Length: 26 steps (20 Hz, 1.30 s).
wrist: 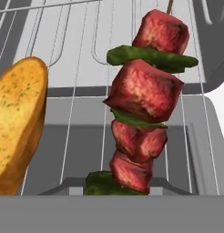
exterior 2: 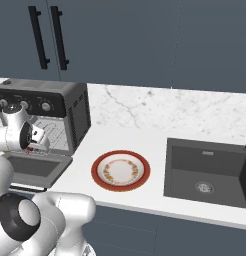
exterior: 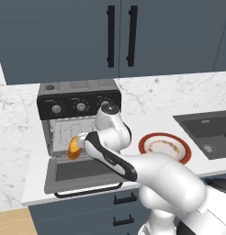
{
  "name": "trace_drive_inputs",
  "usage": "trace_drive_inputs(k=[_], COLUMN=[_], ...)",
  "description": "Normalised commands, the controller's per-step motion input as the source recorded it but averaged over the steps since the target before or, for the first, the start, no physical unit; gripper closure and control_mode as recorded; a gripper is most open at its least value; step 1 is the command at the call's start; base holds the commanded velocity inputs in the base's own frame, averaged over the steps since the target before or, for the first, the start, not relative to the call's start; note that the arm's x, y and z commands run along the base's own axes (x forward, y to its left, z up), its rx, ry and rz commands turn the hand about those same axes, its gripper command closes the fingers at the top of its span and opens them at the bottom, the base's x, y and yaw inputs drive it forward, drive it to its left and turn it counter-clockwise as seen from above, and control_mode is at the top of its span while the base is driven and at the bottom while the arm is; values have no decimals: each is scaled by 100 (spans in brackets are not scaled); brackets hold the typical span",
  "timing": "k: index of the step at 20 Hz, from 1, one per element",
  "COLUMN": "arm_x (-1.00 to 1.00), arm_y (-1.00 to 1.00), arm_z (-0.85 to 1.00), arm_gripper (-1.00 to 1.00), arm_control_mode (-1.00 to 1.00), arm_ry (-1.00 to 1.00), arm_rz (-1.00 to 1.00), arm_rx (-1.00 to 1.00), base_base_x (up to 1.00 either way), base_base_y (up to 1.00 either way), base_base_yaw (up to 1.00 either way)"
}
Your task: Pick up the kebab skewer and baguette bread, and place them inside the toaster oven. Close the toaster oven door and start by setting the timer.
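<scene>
Toaster oven [exterior: 79,106] sits on counter [exterior: 147,126] at left, its door [exterior: 82,172] dropped open and flat. Arm reaches to the oven mouth; claw fingertips hidden, so cannot tell whether its grip is wide or narrow. Hand view: kebab skewer [wrist: 143,107] lies flat, pointing into the oven, close to the camera, before the wire rack [wrist: 73,54]. Baguette bread [wrist: 16,123] lies just left of it; from the left base view it shows orange at the oven opening [exterior: 75,148]. Red-rimmed plate [exterior 2: 120,170] rests on the counter between oven and sink [exterior 2: 207,172].
</scene>
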Motion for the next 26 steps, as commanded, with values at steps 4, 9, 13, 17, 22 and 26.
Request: trace_drive_inputs(k=[4,9,13,17,22,26], arm_x=[-11,-13,-51,-86,-63,-12], arm_y=[0,-3,-1,0,0,1], arm_z=[-2,0,19,21,0,-22], arm_gripper=[-100,-100,-100,-100,-100,-100], arm_control_mode=[-100,-100,-100,-100,-100,-100], arm_ry=[0,-3,-10,-7,0,6], arm_rz=[0,0,0,0,-2,-9], arm_rx=[0,0,0,0,0,0], base_base_x=[0,0,0,0,0,0], base_base_y=[0,0,0,0,0,0], base_base_yaw=[0,0,0,0,0,0])
